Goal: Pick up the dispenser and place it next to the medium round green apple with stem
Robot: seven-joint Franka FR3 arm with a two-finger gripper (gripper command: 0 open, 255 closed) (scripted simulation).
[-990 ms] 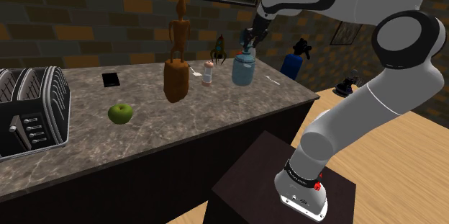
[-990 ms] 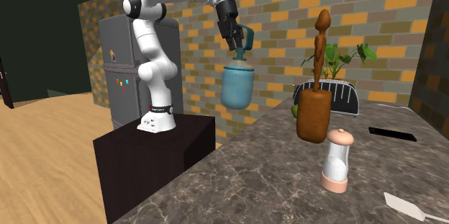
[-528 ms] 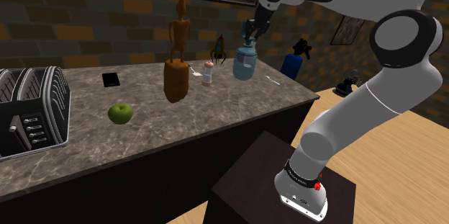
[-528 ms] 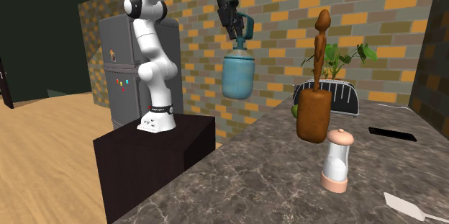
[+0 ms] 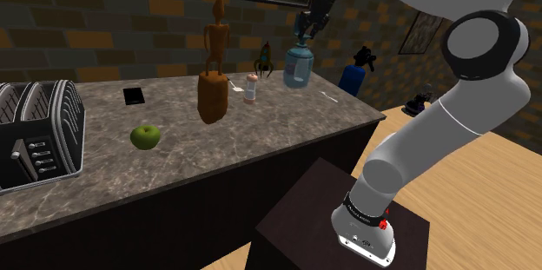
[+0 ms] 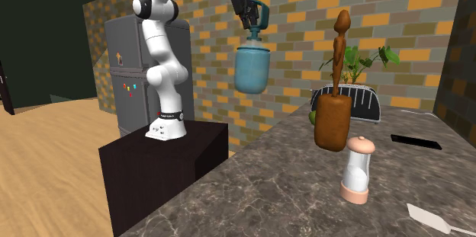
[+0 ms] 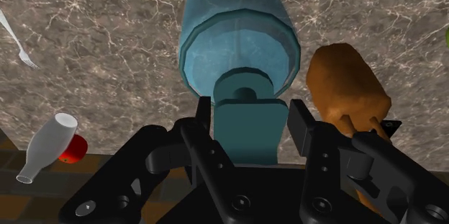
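In the shoulder view, the toaster point(image 5: 39, 134) sits at the near left end of the marbled surface point(image 5: 261, 134). Just right of it lies the green apple point(image 5: 145, 136), with bare stone on its near and right sides, so there looks to be room for the placement. Further right stands a tall brown carved figure point(image 5: 213, 77), then a small pale shaker point(image 5: 251, 88). Right of both, the dispenser point(image 5: 298, 66), pale blue in the body with a teal head, hangs in the air above the far right part of the surface, carried under the hand point(image 5: 304, 36). The wrist view shows the grip plainly: the two black fingers point(image 7: 203, 136) clasp the teal head from either side, and the round body points down at the stone. The second exterior view likewise shows the dispenser clear of the surface. The pick-up therefore looks done. What is left is the whole carry leftward, the lowering and the release, since the dispenser and the apple are well apart with the figure and shaker between them. Rightmost, beyond the surface's far corner, is a dark blue bottle point(image 5: 353, 75).
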